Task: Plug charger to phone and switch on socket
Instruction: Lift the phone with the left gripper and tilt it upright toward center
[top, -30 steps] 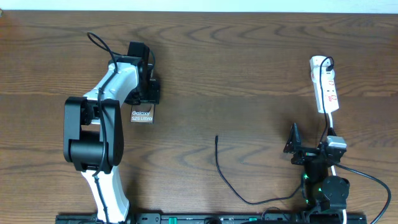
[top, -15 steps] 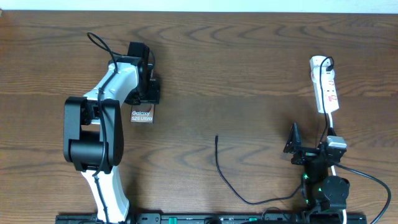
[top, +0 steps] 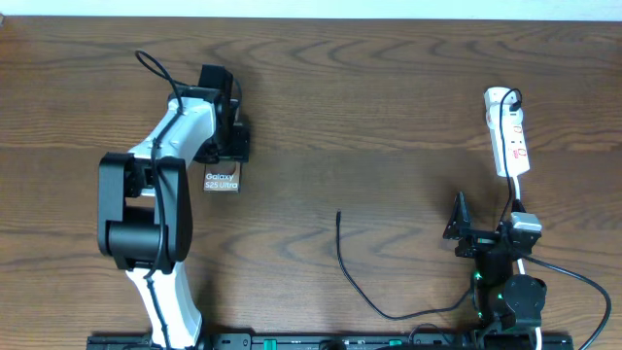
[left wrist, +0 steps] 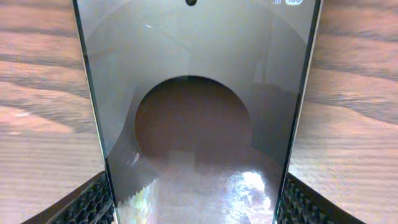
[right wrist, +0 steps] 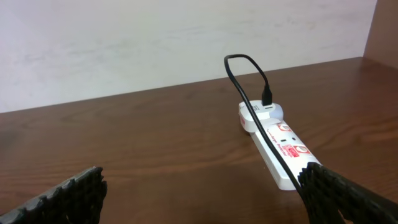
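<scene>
Phone (top: 222,181): flat, long axis front-to-back, edges grasped by left pincer (left wrist: 199,200). Right pincer (right wrist: 202,182) released, empty. Bench (top: 389,117): dark woodgrain. Wall (right wrist: 155,43): white.

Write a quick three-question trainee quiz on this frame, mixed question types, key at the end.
1. True or false: the charger tip is plugged into the phone.
2. Which hand has the phone between its fingers? A) left hand B) right hand C) neither
3. Fill in: the right hand's jaws stand ____, with nothing between them.
Key:
1. False: the tip lies bare on the table, apart from the phone.
2. A
3. open
</scene>
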Tool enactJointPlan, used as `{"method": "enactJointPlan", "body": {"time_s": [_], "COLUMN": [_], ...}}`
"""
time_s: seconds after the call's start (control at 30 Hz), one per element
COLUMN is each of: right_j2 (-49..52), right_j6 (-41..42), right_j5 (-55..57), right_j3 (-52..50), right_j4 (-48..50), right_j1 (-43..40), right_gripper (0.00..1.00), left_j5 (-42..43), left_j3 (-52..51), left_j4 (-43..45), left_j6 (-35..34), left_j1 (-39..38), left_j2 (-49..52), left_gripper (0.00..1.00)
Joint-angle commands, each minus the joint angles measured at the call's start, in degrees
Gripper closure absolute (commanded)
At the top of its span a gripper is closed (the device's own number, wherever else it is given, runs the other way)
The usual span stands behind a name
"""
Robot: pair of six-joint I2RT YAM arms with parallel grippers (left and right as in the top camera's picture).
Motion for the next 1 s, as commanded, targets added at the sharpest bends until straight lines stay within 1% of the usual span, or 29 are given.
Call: {"method": "enactJointPlan", "body": {"time_s": [0.0,0.33,0.43,0.53,0.6,0.8,0.97], "right_j2": [-0.33,-0.33,-0.33,-0.33,-0.33,-0.33,-0.33], "right_j6": [-0.48,-0.48,-0.48,-0.48,-0.48,-0.48,-0.48], "right_j5": [0.68,0.66,0.66,0.68,0.68,0.66,0.66], "right_j3": [-0.07,-0.07,-0.07,-0.07,-0.07,-0.07,-0.07], "right_j4": [-0.2,-0.2,-0.2,-0.2,-0.2,-0.2,-0.2], "right_j1": [0.42,0.42,0.42,0.42,0.42,0.42,0.42], "right_gripper": [0.01,0.01,0.01,0.01,0.01,0.01,0.01], "left_j5": [-0.31,0.26,4.52,9.86,12.85,21.51,34.16], "left_j3": [1.97,1.97,1.97,1.97,1.97,1.99,1.99], "left_j4": [-0.26,-1.18,-2.03,-2.47,-2.56,-2.6,-2.29], "left_j6": [0.33,-0.79,-1.09,-2.82,-5.16,-16.87,-26.8], "left_j1": [0.28,0.28,0.31,0.31,0.31,0.57,2.78], "left_j2": [-5.92,-13.84,-15.37,-16.55,-17.14,-17.84,-17.84], "left_gripper": [0.93,0.92,0.93,0.93,0.93,0.93,0.93]}}
